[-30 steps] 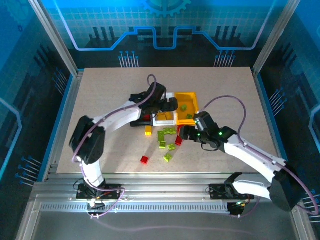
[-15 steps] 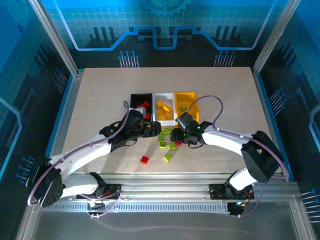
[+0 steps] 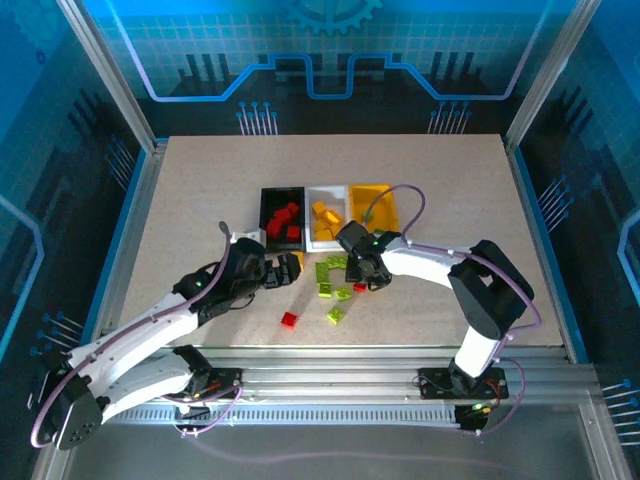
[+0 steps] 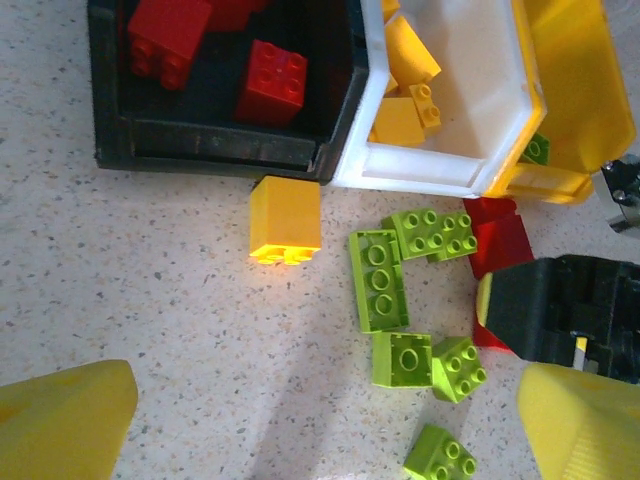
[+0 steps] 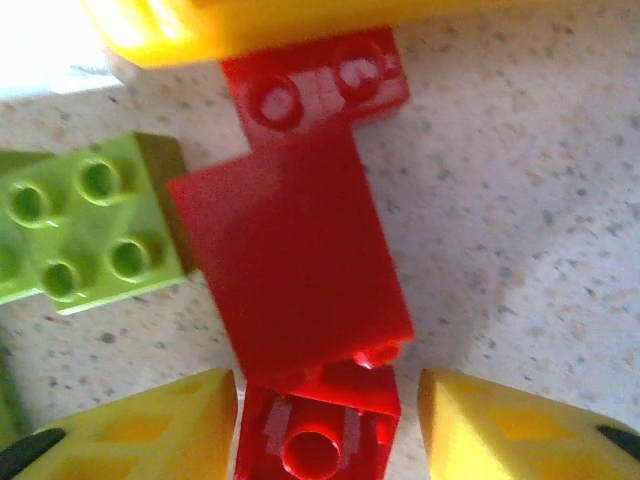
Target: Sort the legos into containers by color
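Observation:
The black bin holds red legos, the white bin yellow-orange ones, and the yellow bin two green ones. Loose green legos lie in front of the bins, and a red lego lies nearer me. A yellow-orange lego rests against the black bin. My left gripper hangs open over bare table, its fingers wide apart. My right gripper is open and straddles a red lego, which sits under a larger red lego.
A third red brick lies against the yellow bin's wall, and a green brick touches the red pile on its left. The right gripper's black body stands close beside the green bricks. Bare table stretches left of the bins.
The left arm has drawn back from the bins toward the near left. The right gripper has slid left and down onto the red bricks before the yellow bin.

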Robot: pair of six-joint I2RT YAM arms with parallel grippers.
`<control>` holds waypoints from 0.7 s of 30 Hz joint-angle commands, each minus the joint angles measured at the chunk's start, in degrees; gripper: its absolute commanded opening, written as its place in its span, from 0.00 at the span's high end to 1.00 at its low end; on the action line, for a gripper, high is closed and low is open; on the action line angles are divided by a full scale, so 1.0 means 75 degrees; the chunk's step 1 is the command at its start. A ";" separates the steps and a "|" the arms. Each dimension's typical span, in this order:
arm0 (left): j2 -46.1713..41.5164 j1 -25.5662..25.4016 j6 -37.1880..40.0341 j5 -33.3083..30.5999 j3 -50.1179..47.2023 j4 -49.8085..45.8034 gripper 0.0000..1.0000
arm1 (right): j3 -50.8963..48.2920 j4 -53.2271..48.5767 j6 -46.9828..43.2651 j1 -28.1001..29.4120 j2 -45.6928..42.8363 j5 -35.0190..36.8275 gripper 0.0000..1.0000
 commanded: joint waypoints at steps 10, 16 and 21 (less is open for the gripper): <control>-0.0647 0.0373 0.0099 -0.0419 -0.0287 -0.0501 0.01 | 0.0157 -0.0407 -0.0884 0.0221 -0.1496 0.0323 0.65; -0.0982 0.0439 0.0073 -0.0383 -0.0528 -0.0641 0.01 | 0.1886 -0.0149 -0.1712 0.0662 -0.0926 -0.0241 0.65; -0.1049 0.0456 -0.0029 -0.0146 -0.0599 -0.0752 0.01 | 0.3961 0.0155 -0.2218 0.0822 0.0696 -0.0702 0.65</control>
